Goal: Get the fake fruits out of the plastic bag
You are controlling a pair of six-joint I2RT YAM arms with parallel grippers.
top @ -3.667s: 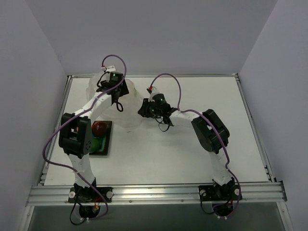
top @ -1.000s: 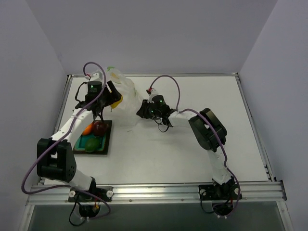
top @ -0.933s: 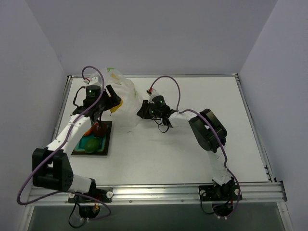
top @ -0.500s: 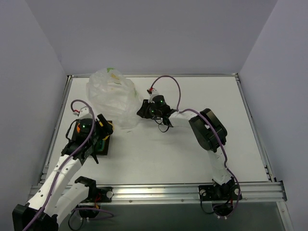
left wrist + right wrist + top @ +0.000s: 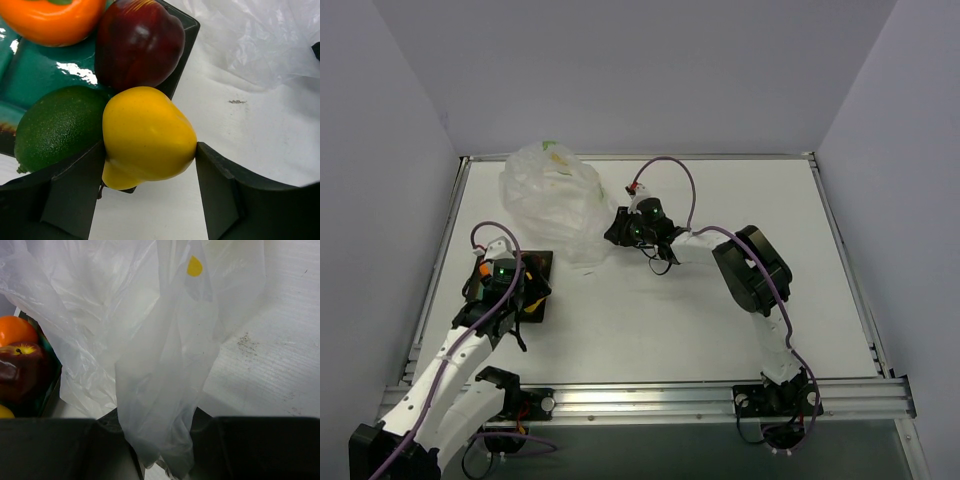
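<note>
Left wrist view, left to right: a pebbly, matte green fruit [image 5: 57,125], a smooth orange fruit [image 5: 57,17] and a glossy dark red fruit [image 5: 140,42] sit in the shiny green tray [image 5: 35,75]. The left gripper [image 5: 150,167] pinches the yellow pear [image 5: 147,130], smooth and bulb-shaped, between dark matte fingers over the tray's corner; whether the pear touches the tray cannot be told. Right of it, the plastic bag [image 5: 260,40], thin, crinkled and translucent white, lies on the white table [image 5: 260,145].

Right wrist view shows the right gripper [image 5: 160,440] nipping a hanging fold of the bag, which bears a printed yellow spot [image 5: 194,266]. Only the top external view shows the bag's whole shape, puffed up at the table's far left behind the tray.
</note>
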